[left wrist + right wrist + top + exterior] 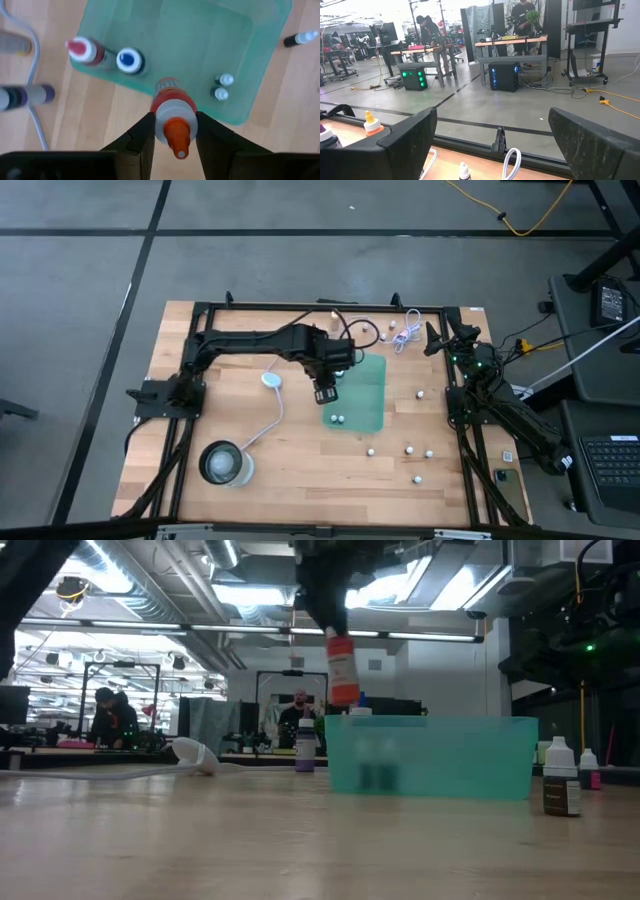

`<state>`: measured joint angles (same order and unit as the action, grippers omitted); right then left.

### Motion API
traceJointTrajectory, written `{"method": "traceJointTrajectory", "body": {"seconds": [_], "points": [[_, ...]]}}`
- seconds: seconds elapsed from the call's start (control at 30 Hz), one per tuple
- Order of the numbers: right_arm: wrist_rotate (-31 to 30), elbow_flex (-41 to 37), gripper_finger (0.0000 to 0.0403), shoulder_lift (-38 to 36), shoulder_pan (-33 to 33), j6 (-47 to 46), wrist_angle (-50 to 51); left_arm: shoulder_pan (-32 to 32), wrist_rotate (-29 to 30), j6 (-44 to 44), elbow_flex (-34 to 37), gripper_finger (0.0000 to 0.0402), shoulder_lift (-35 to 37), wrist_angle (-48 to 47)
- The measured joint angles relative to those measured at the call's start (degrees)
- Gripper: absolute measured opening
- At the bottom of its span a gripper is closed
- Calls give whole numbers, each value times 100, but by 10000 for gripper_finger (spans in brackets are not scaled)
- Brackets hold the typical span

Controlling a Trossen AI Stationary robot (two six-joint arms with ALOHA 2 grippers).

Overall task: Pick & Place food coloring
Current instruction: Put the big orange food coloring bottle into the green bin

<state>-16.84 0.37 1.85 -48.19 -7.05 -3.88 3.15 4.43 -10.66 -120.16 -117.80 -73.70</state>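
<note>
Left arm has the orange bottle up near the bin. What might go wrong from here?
1. The left gripper pinches the orange bottle just below its cap; it hangs tilted in the low view and may slip.
2. It hovers near the green bin rim; released here, it may miss or hit the four bottles inside.

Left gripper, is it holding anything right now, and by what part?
Yes. The left gripper holds an orange-capped food coloring bottle, its fingers pinching the white collar just under the cap, above the green tray. The right gripper holds nothing.

An orange-capped food coloring bottle (173, 117) hangs upright above the table; other bottles (418, 452) stand scattered.
</note>
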Motion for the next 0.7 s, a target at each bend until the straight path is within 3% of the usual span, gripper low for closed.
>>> {"method": "traceJointTrajectory", "body": {"seconds": [0.2, 0.7], "points": [[0, 1, 384, 0, -1, -2, 0, 45, 6, 239, -341, 114, -382, 73], [0, 1, 384, 0, 1, 0, 1, 195, 15, 698, -357, 118, -1084, 245]]}}
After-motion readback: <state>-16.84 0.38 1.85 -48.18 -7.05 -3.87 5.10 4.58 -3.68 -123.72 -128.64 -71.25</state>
